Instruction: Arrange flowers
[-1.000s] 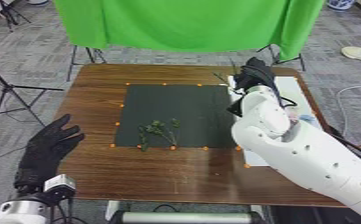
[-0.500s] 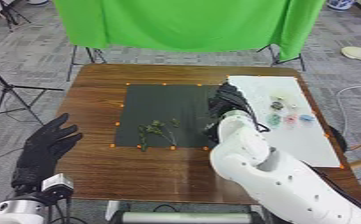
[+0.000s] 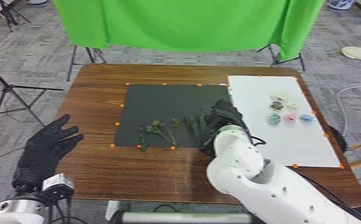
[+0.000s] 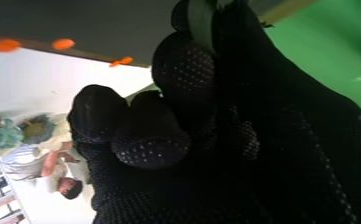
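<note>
Although green sprigs [image 3: 156, 124] lie on the near part of the dark mat [image 3: 168, 100], the arrangement is judged at an early stage. Flower heads [image 3: 274, 119] on the white sheet [image 3: 255, 102], right, await placement. The right hand [image 3: 223, 117], at the mat's right side, has fingers clamped on a green stem [image 4: 200, 25]; the left hand [image 3: 45, 147], far left, holds nothing, fingers apart.

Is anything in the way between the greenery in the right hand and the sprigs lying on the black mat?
Nothing visible is. In the head view, only bare black mat separates the greenery in the right hand from the sprigs lying to its left.
</note>
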Available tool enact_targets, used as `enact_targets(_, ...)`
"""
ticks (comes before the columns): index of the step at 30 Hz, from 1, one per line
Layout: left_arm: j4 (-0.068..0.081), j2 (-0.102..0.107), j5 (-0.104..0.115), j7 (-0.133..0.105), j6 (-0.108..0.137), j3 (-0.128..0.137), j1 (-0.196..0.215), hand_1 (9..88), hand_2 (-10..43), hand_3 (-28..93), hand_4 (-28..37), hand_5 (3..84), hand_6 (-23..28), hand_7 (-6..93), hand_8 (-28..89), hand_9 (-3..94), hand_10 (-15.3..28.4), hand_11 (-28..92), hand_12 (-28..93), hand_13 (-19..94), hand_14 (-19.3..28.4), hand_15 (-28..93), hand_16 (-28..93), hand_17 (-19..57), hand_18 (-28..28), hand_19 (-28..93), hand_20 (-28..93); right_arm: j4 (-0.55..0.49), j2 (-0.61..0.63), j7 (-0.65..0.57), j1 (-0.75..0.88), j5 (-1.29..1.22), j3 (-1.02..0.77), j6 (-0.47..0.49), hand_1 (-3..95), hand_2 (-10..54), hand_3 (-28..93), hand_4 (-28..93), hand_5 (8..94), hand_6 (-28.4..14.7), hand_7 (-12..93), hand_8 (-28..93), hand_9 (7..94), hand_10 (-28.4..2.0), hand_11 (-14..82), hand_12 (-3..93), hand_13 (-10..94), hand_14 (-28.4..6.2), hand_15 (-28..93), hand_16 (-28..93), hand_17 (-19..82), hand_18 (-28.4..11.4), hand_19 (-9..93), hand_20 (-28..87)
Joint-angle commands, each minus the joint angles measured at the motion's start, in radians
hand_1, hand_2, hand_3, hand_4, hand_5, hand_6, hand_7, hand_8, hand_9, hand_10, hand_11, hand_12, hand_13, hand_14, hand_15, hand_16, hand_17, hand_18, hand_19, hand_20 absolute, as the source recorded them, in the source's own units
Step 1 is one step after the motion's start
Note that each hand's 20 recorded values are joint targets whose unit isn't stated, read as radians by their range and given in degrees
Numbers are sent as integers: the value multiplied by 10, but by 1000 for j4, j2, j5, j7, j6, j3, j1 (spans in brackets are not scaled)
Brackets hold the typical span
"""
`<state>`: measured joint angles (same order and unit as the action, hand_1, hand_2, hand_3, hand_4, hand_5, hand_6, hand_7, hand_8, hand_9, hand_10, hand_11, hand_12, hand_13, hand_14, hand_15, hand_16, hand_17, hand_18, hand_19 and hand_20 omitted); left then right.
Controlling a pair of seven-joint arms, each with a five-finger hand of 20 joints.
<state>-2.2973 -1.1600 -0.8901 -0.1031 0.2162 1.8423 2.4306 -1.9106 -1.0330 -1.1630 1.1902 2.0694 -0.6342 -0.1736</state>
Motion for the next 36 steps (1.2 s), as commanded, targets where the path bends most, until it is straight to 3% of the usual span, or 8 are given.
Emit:
enact_targets(1,-1,-7,-6,12,-11,-3,1,238,52,808,-222,346,87,154,-105,341,201,294,99,249,266,528,-94,-120,232,553,32,32,2,-31,17,-18,10,40,471,-95,904,-276,896,-47,258,197,836,-148,546,296,804,-116,872,182,397,-284,932,552)
enact_targets(19,1,-10,-6,15,-15,-2,-2,238,52,808,-221,346,87,155,-105,341,201,294,99,249,265,527,-95,-120,231,553,31,22,-12,-19,49,-42,-11,75,442,-95,896,-251,893,-37,271,144,836,-146,538,289,803,-121,840,177,382,-284,932,490)
enact_targets(36,-7,-10,-4,11,-8,8,17,239,53,814,-212,346,86,155,-105,341,201,293,99,249,265,528,-95,-120,231,553,32,-30,10,-36,78,-1,-37,119,346,-95,881,-235,861,-52,269,112,788,-180,577,233,766,-139,838,177,356,-284,932,452)
